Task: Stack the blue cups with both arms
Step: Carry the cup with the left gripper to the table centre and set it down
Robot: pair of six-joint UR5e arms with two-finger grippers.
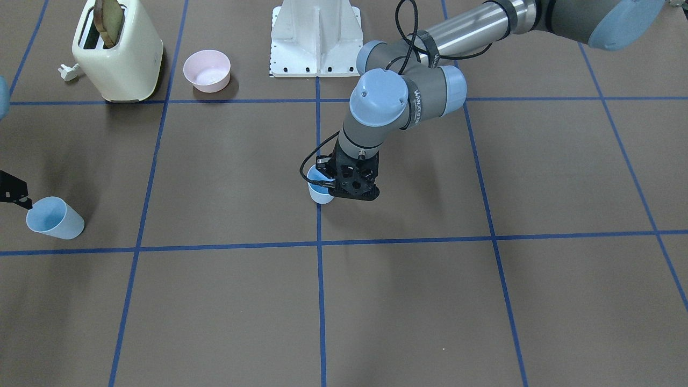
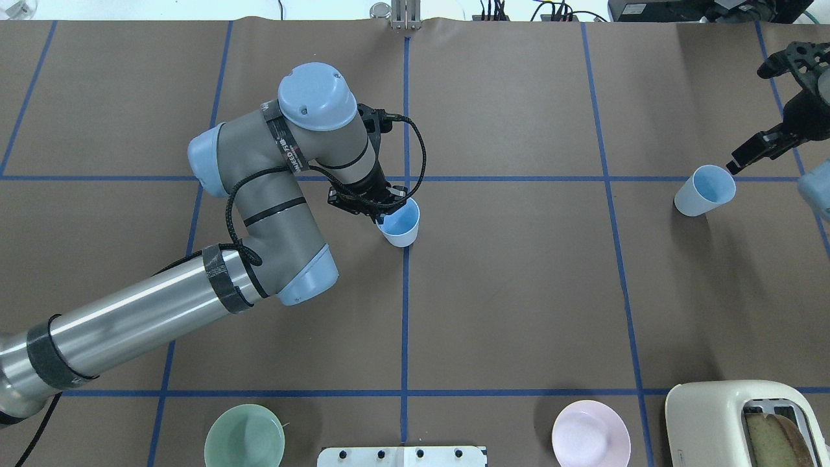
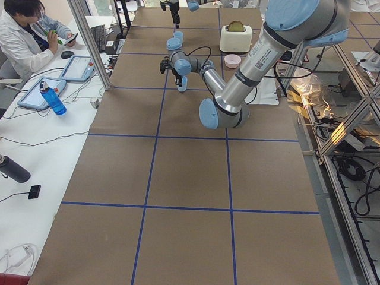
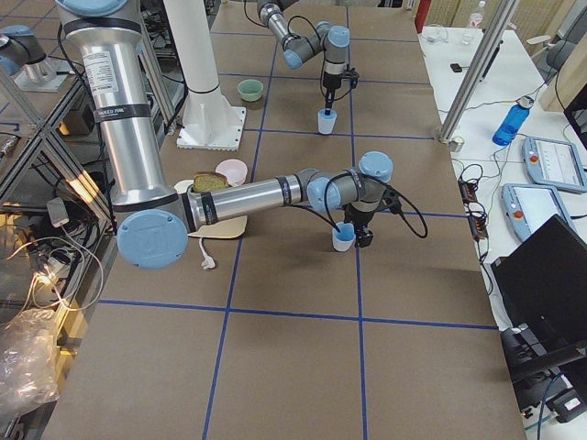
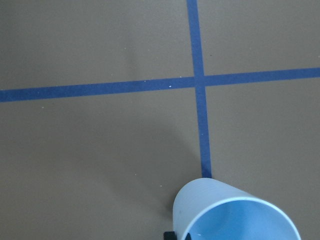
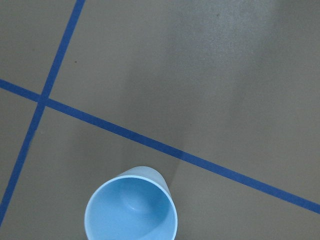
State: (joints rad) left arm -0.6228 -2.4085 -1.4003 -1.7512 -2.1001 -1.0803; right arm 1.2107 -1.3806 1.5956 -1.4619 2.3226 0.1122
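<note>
- My left gripper point(image 2: 378, 213) is down at the middle blue cup point(image 2: 401, 228), which sits on the centre tape line just on the robot's side of a tape crossing.
- Its fingers are at the rim nearest the wrist. The left wrist view shows only a sliver of black against the outer wall, so I cannot tell whether they are pinching the wall or merely beside it.
- I also cannot tell whether that cup stands on the table or hangs just clear of it.
- My right gripper point(image 2: 758, 123) is out by the table's right end, fingers spread wide – they hover a little above the right-hand blue cup point(image 2: 701, 193).
- That cup stands upright and open end up on the brown table point(image 2: 519, 292), close beside a tape line and well apart from the middle one.
- Near the robot's base are a green bowl point(image 2: 244, 436), a pink bowl point(image 2: 591, 433) and a cream toaster point(image 2: 733, 421) holding a slice of bread.
</note>
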